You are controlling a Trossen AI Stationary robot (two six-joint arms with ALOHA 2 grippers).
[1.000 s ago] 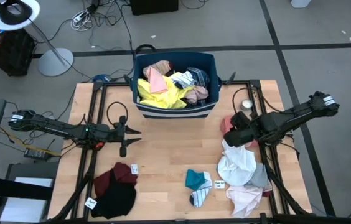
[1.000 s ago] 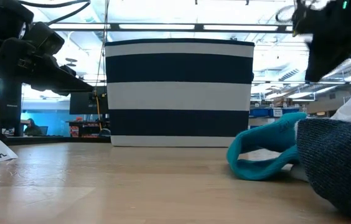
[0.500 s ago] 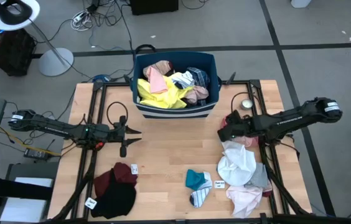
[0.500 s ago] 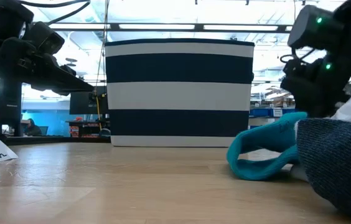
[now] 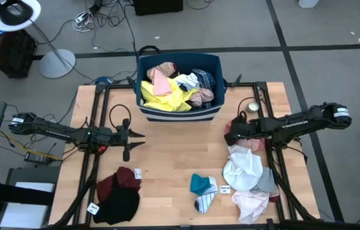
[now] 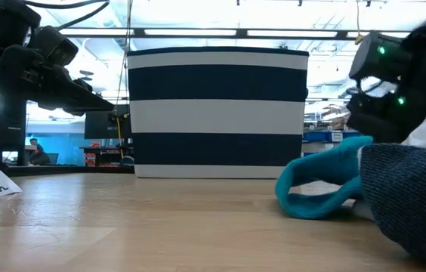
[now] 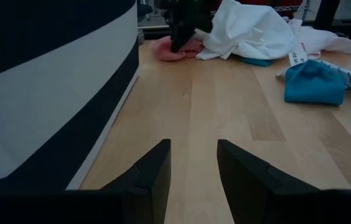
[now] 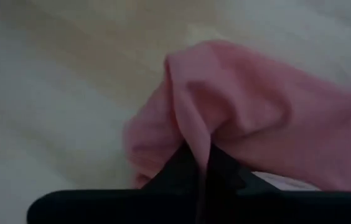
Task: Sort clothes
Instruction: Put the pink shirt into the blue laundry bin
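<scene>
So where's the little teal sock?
In the high view, the teal sock lies near the table's front edge, right of centre, beside the striped sock and left of the white garment.

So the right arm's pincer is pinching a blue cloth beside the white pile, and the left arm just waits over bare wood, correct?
Not quite: the cloth in the right pincer is pink, not blue, as the right wrist view shows. The rest holds: it lies beside the white pile, and the left pincer waits over bare wood.

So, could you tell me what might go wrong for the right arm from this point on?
The right gripper is shut on only a thin fold of the pink garment, so the cloth might slip out when lifted. That garment lies against the white garment in the pile, so pulling it could drag neighbours along. The bin is already heaped with clothes; anything added may spill over its rim.
</scene>
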